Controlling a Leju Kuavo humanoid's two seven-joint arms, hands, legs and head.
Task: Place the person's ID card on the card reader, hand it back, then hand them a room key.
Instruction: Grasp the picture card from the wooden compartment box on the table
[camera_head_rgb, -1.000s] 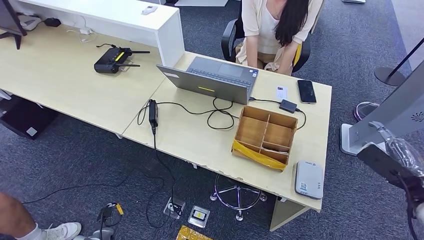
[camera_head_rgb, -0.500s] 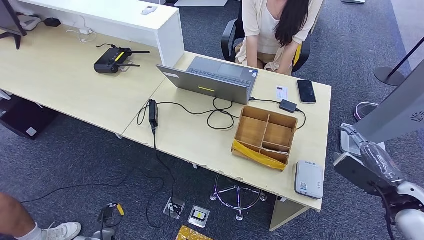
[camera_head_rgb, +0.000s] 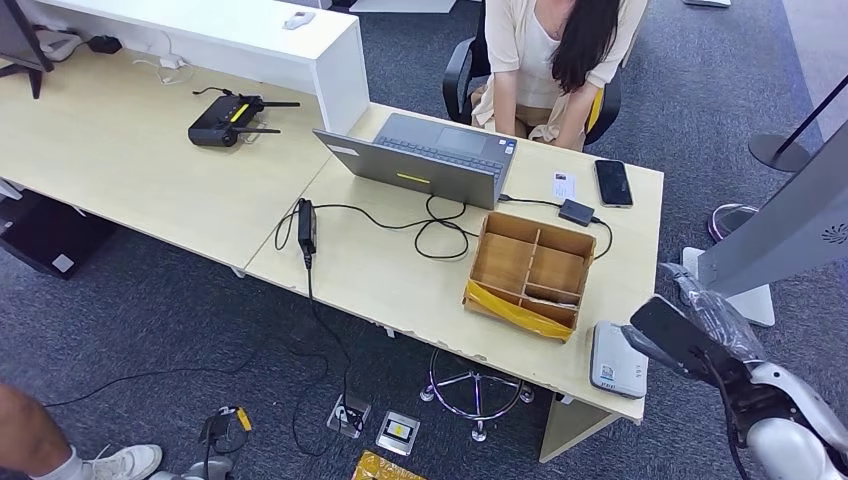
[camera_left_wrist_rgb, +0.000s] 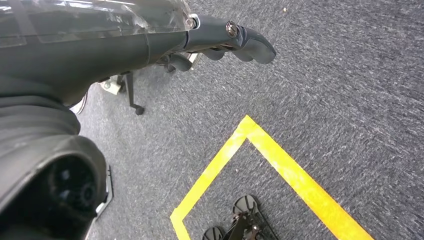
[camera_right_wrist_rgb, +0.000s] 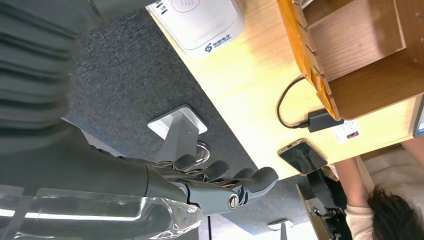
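My right hand (camera_head_rgb: 690, 335) hangs empty, fingers loosely apart, beside the card reader (camera_head_rgb: 617, 358), while the ID card (camera_head_rgb: 563, 185) lies well ahead, near the person (camera_head_rgb: 545, 60).

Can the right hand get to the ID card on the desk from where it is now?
Probably yes. The right hand, empty with fingers extended, hovers off the desk's near corner by the card reader. The ID card lies across the desk beyond the wooden tray, uncovered, beside the phone.
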